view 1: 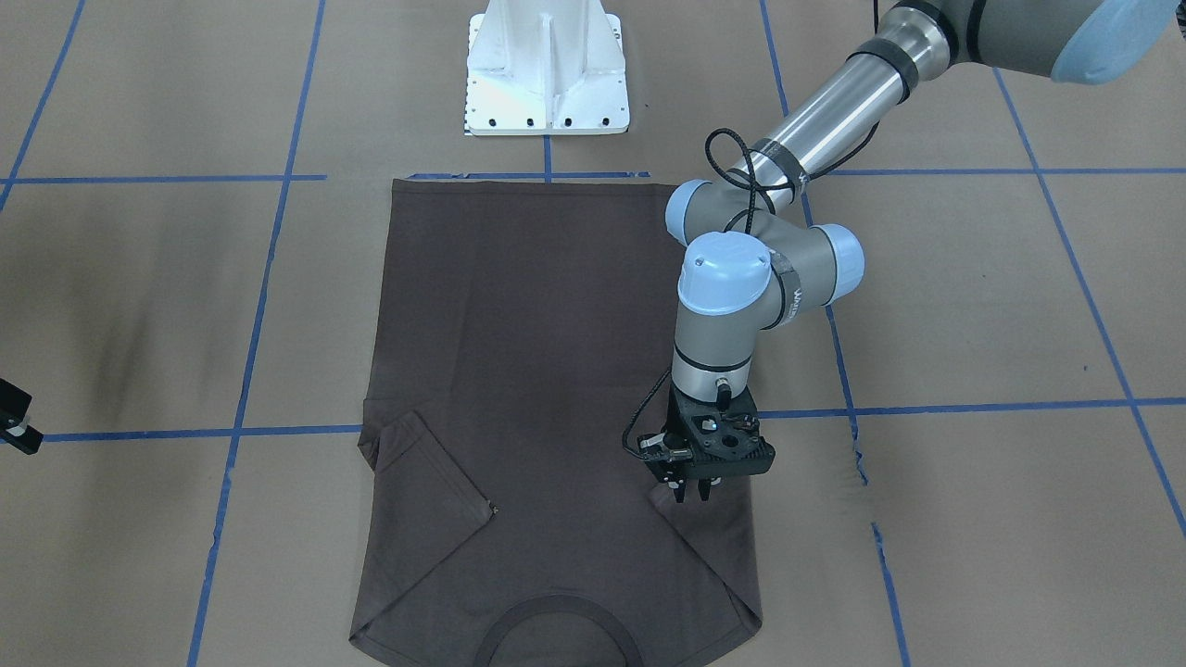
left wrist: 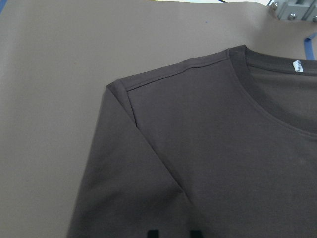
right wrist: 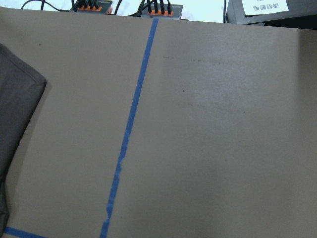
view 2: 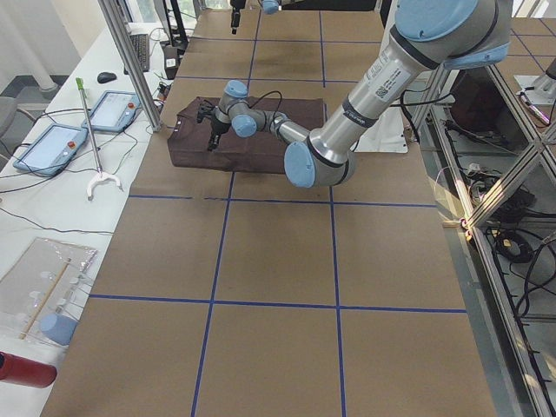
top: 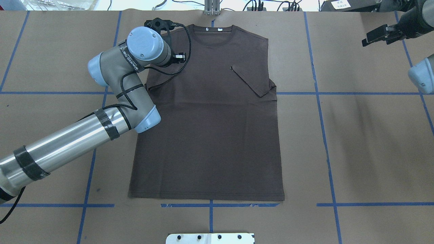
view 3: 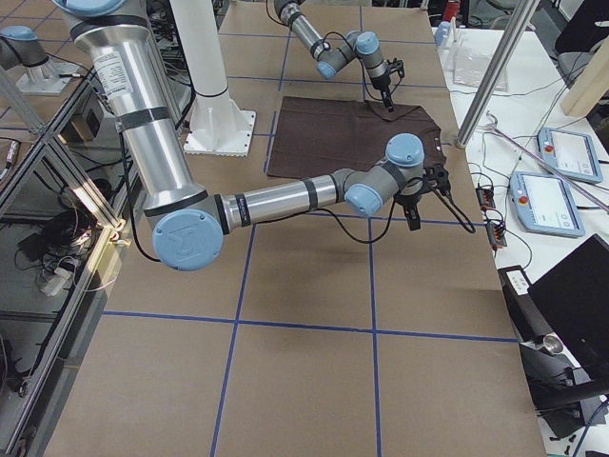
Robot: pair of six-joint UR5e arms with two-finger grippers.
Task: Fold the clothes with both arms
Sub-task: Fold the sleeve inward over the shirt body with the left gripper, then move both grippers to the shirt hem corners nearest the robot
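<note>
The dark brown T-shirt [view 1: 556,352] [top: 210,135] lies flat on the table, its ribbed neckline [top: 212,35] at the far edge from the robot. Both sleeves lie turned in over the body; one of them [top: 252,79] forms a clear triangle. My left gripper [view 1: 692,493] [top: 158,24] points down just above the other shoulder. In the left wrist view its fingertips [left wrist: 153,233] stand apart over the cloth, open and holding nothing. My right gripper [top: 364,42] [view 3: 412,221] hovers over bare table well off the shirt's side; it is open.
The white bolted pedestal [view 1: 547,74] stands at the shirt's hem side. Blue tape lines [view 1: 259,306] grid the brown table. Along the far edge run metal poles [view 2: 130,61], cables and tablets [view 2: 52,143] on a side bench.
</note>
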